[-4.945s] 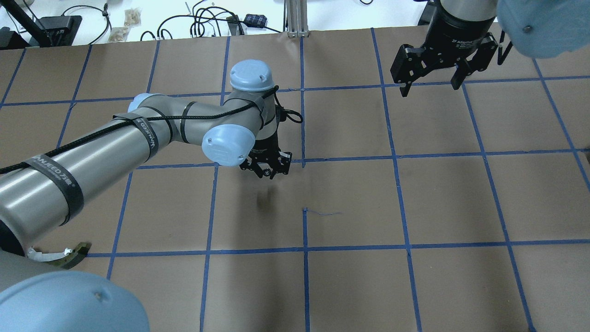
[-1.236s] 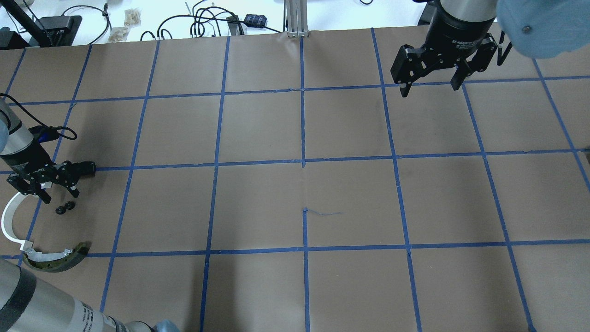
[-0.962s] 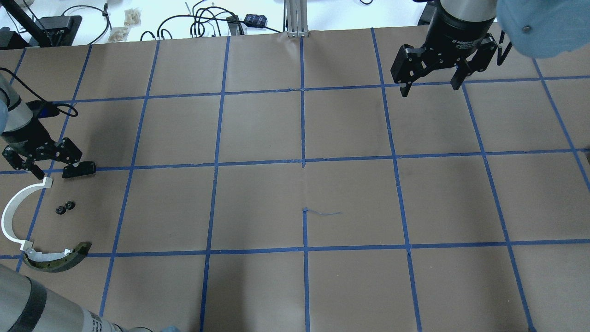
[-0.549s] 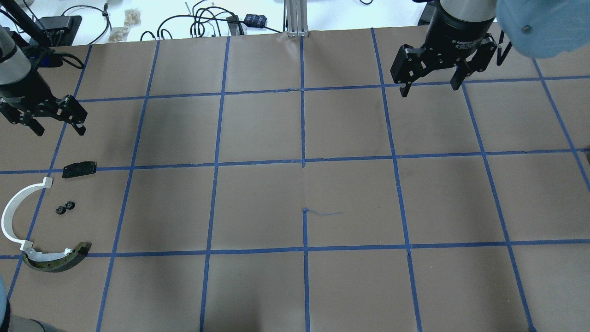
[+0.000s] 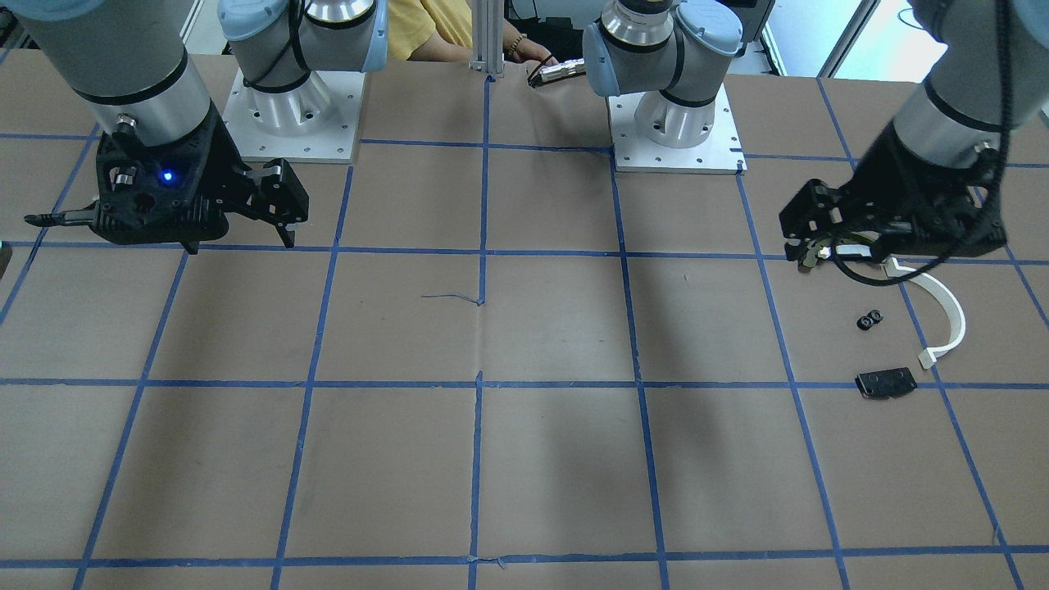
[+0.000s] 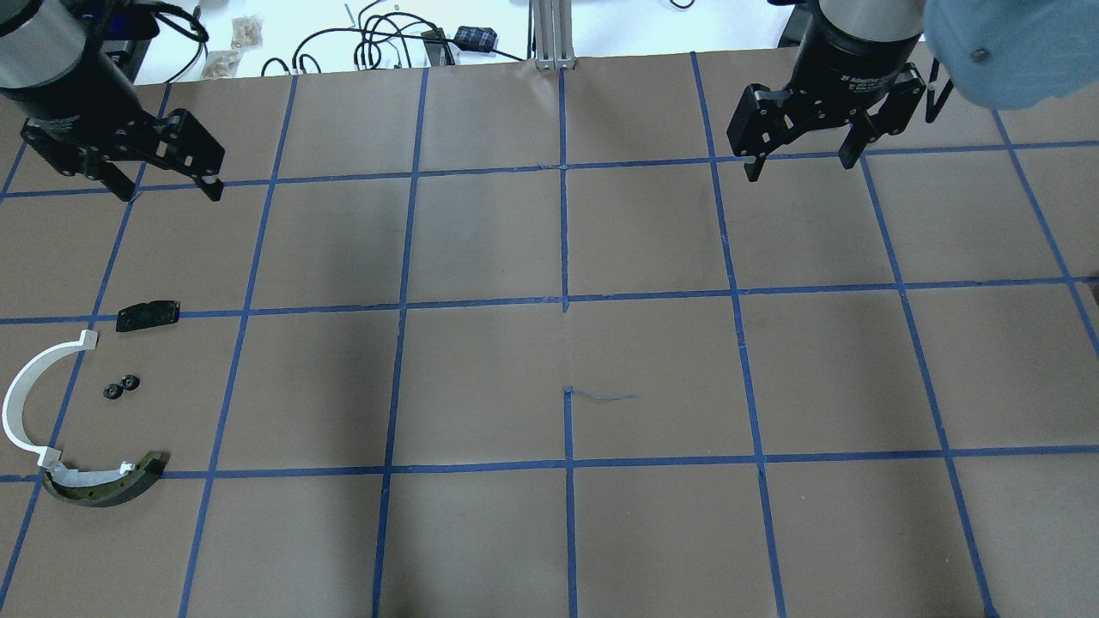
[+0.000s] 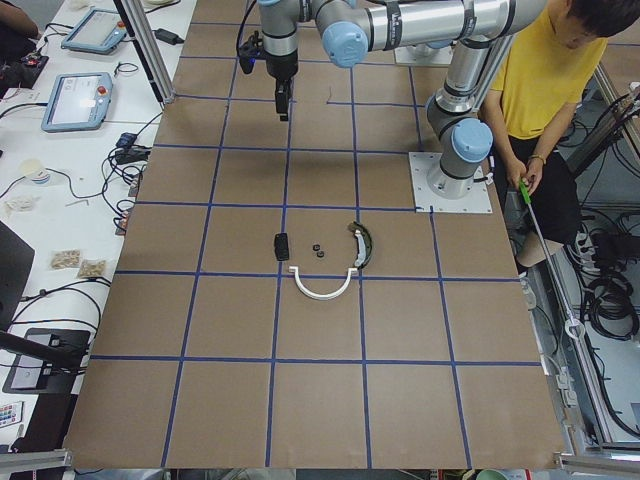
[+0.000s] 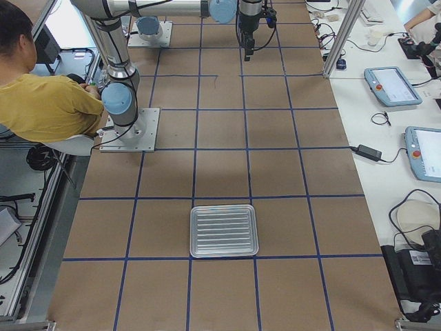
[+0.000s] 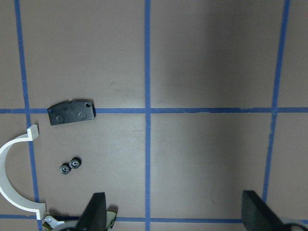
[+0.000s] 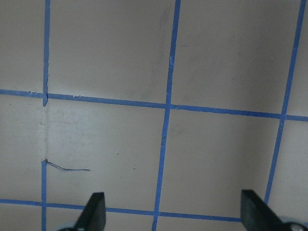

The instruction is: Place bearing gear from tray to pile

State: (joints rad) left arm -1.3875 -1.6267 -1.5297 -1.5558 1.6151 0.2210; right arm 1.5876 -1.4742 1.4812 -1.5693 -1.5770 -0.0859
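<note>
The bearing gear (image 6: 122, 388), a small black double gear, lies on the table in the pile, free of any gripper. Around it are a white plastic arc (image 6: 26, 403), a dark-and-cream curved piece (image 6: 103, 486) and a flat black plate (image 6: 148, 315). My left gripper (image 6: 172, 192) is open and empty, high above the table and well beyond the pile. Its wrist view shows the gear (image 9: 70, 166), plate (image 9: 72, 111) and arc (image 9: 8, 185) below. My right gripper (image 6: 800, 169) is open and empty at the far right. The silver tray (image 8: 224, 231) looks empty.
The brown table is marked with a blue tape grid (image 6: 565, 300). Cables and small boxes (image 6: 378, 43) lie beyond its far edge. A person in yellow (image 7: 545, 90) sits behind the robot bases. The pile also shows in the front view, gear (image 5: 869, 319) beside the arc (image 5: 949, 315).
My left arm swung from the table's middle to the pile, then its open gripper lifted away toward the far edge. The gear stays on the table. The right arm has not moved.
</note>
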